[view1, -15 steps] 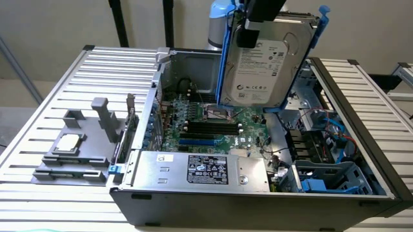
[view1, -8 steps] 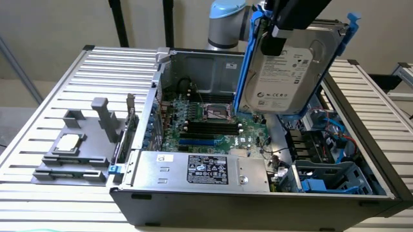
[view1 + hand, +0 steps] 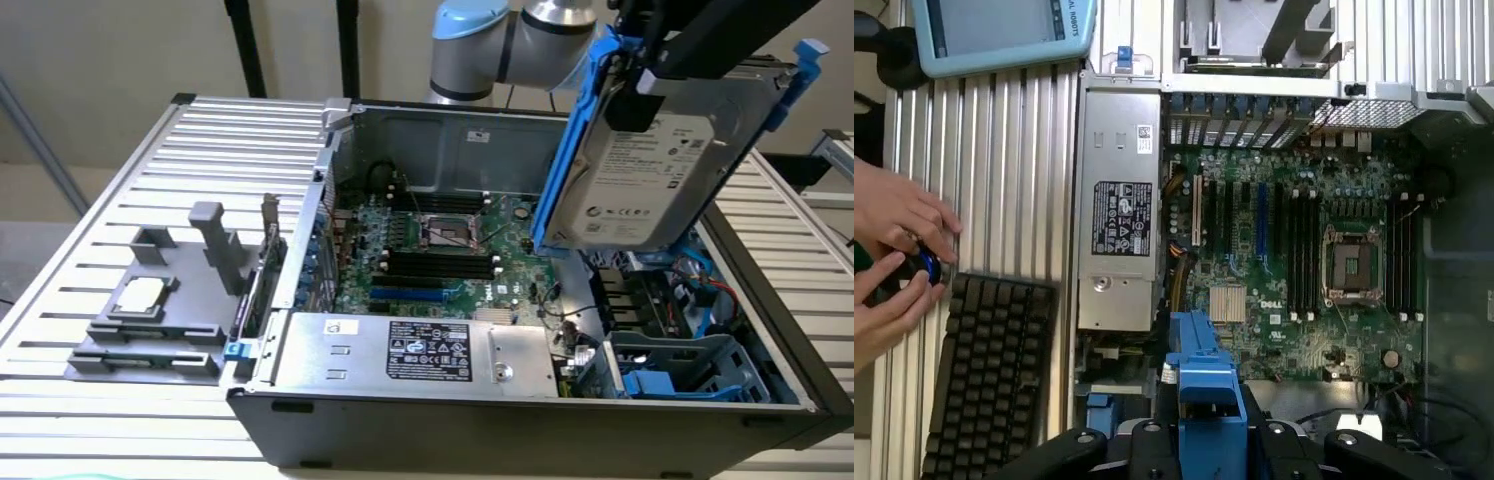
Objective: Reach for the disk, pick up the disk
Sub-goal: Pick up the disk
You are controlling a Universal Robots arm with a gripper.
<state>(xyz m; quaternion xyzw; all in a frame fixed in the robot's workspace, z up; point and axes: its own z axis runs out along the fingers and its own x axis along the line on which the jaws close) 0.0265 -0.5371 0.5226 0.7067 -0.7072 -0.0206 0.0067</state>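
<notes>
The disk (image 3: 647,165), a silver-grey hard drive with a white printed label and blue plastic rails, hangs tilted in the air above the exterior view's right side of the open computer case (image 3: 534,420). My gripper (image 3: 674,70) comes down from the top of that view and is shut on the disk's upper end. In the wrist view, the blue rail of the disk (image 3: 1204,395) sits clamped between the black fingers (image 3: 1144,440) of my gripper (image 3: 1204,445), with the motherboard (image 3: 1304,260) far below it.
Inside the case lie the silver power supply box (image 3: 414,350) with its black label and a blue drive cage (image 3: 681,370). A grey fixture holding a processor chip (image 3: 140,297) stands on the slatted table (image 3: 107,200). A person's hands (image 3: 894,260), a keyboard (image 3: 984,380) and a tablet (image 3: 1004,30) are beside the case.
</notes>
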